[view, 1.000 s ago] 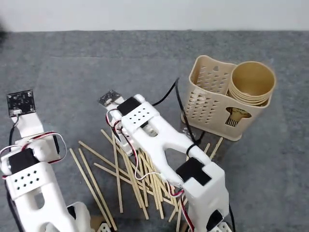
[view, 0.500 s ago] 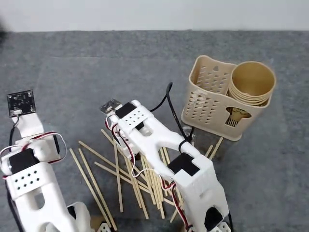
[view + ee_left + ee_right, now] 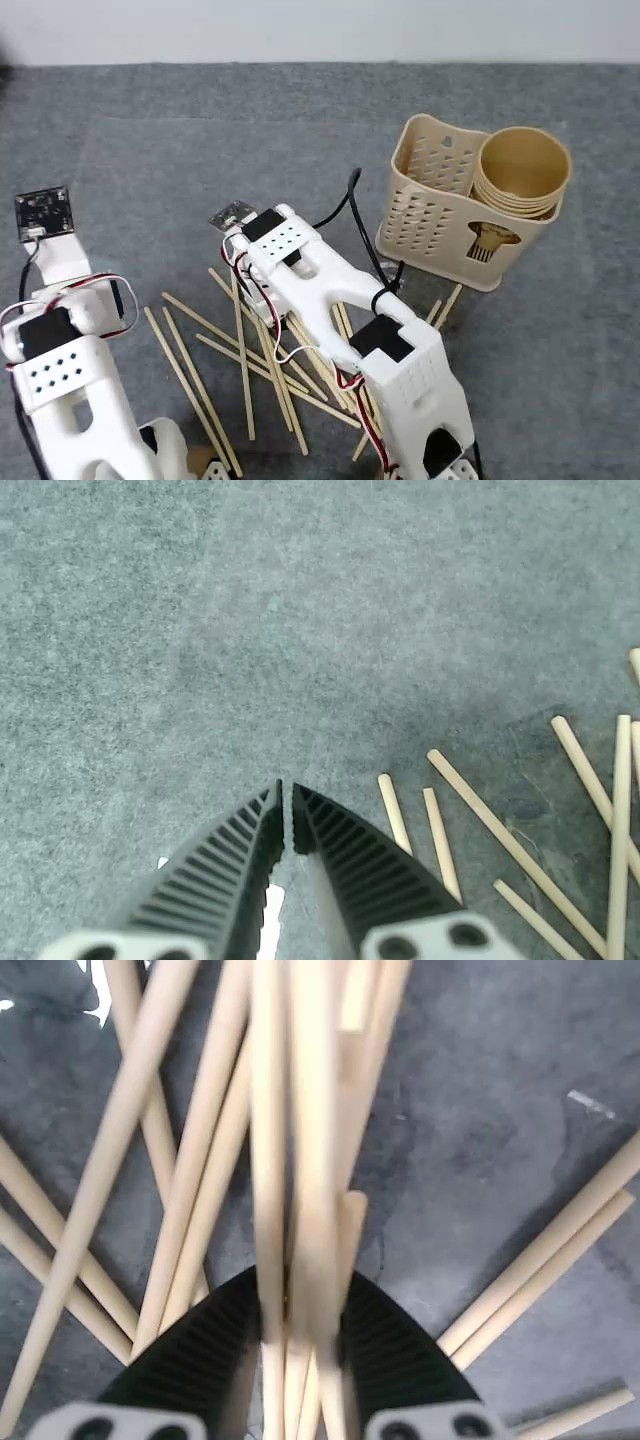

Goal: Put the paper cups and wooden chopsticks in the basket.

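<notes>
Closest to us, the white left arm [image 3: 62, 372] sits at the near left edge of the grey textured table surface [image 3: 200, 170]. In its wrist view we see the left gripper [image 3: 288, 790] with its ribbed black fingers pressed together. They hold nothing and are poised over bare grey surface, just beside the ends of a few scattered sticks. Next to it, the white right arm [image 3: 330, 300] leans forward over the loose pile of pale wooden chopsticks [image 3: 255, 350], which lies fanned across the middle of the table between the two arms. In the right wrist view, the right gripper [image 3: 298, 1298] is closing its fingers among these sticks, and more of them lie crossed on the surface below. Farther back and to the right, close beside the pile, stands the beige perforated plastic basket [image 3: 425, 215]. The stack of tan paper cups [image 3: 522, 172] rests upright, mouths up, in the basket compartment on the right in the high view.
</notes>
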You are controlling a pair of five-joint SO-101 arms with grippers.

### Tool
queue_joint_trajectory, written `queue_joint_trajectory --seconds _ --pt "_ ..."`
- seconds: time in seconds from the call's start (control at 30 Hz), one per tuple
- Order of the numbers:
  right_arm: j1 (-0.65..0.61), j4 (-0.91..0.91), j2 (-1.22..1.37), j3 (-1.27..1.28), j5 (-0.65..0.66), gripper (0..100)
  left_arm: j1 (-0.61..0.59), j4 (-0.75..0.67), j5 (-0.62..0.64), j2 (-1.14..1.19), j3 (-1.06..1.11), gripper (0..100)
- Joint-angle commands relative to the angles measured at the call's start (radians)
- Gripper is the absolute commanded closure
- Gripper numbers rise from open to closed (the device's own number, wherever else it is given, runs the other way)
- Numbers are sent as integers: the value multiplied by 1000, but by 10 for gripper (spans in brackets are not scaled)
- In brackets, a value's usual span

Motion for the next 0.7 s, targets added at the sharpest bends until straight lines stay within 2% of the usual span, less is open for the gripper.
queue_joint_trajectory --seconds 0.0,0.2,0.37,0.67 --pt "-4 -8 -15 -31 -2 991 -2 -20 -5 -35 -8 985" --pt "33 -1 -120 -31 3 991 -2 -20 -5 -35 -8 985" --pt "67 -2 -255 -31 55 991 -2 -20 -5 -35 -8 985" --pt "70 -25 -360 -32 49 991 -2 -20 -5 -35 -8 985"
